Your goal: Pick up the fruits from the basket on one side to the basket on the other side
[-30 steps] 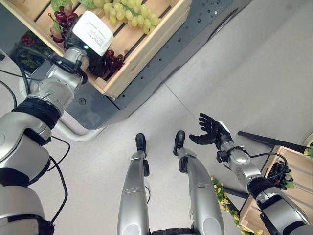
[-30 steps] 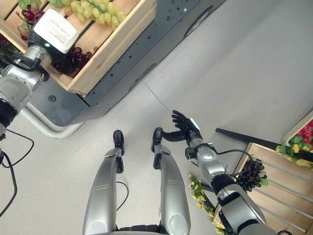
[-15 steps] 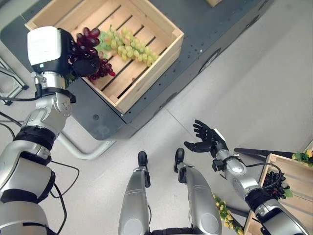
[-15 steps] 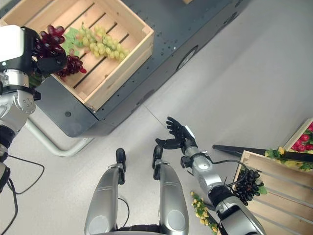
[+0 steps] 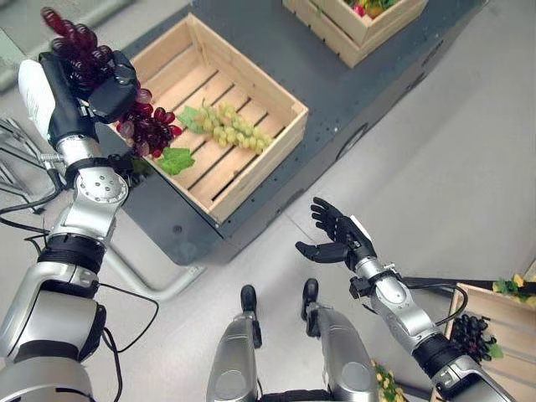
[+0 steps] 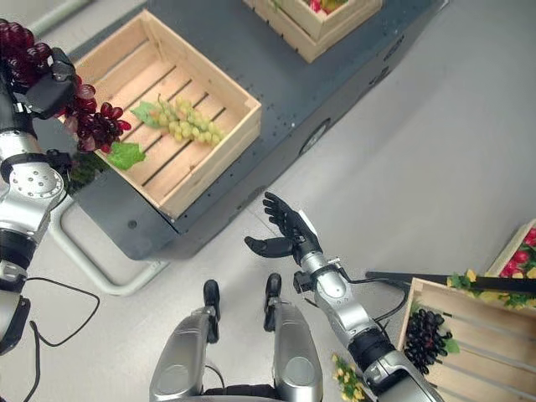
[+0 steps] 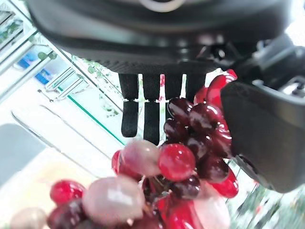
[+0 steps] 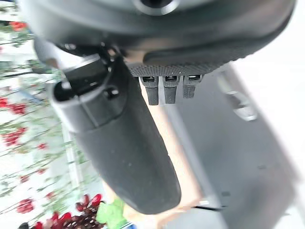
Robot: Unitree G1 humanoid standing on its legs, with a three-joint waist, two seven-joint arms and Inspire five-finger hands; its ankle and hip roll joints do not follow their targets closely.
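A dark grey flat platform carries two slatted pale wooden crates. The nearer crate sits at its corner edge; the farther crate stands well apart. Pale grey floor surrounds the platform.

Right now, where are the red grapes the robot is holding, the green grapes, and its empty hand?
red grapes (image 5: 144,127): left eye view, on the cluster hanging below the left hand.
green grapes (image 5: 230,132): left eye view, middle of the bunch lying in the crate.
right hand (image 5: 342,240): left eye view, on the open palm.
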